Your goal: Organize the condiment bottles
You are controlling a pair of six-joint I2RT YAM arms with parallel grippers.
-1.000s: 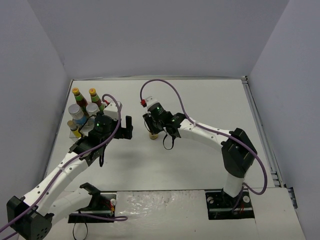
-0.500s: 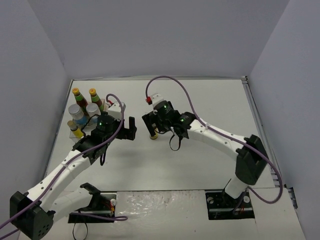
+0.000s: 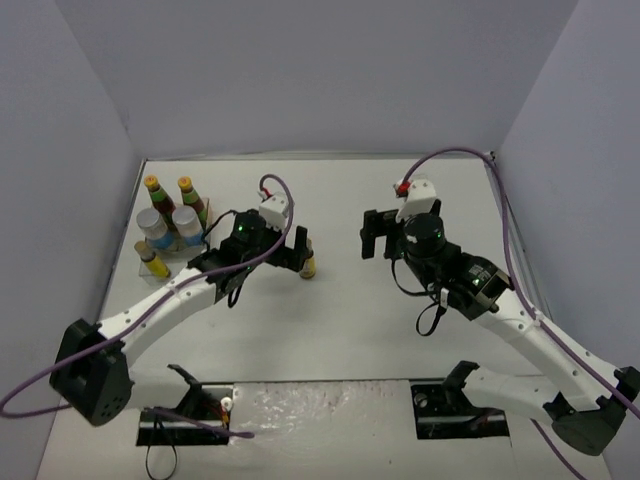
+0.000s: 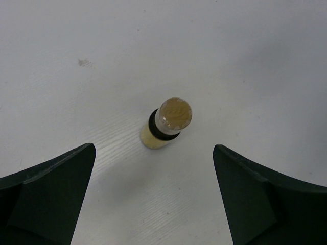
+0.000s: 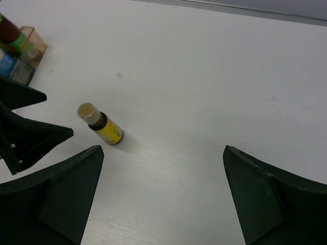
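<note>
You are looking down on a white table (image 3: 350, 330) boxed in on three sides by plain, pale grey-lavender panels: a back wall (image 3: 320, 70), a left wall (image 3: 50, 200) and a right wall (image 3: 590, 180). A thin metal rail (image 3: 520, 255) runs along the table's right edge, at the foot of the right wall. Up close, the tabletop is matte with a faint, fine grain, and one small dark speck (image 4: 83, 62) marks it. The light is soft and even, casting only pale shadows.

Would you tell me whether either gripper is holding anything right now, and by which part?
Nothing is held: left gripper and right gripper are both open, and the small yellow bottle stands untouched on the table.
</note>
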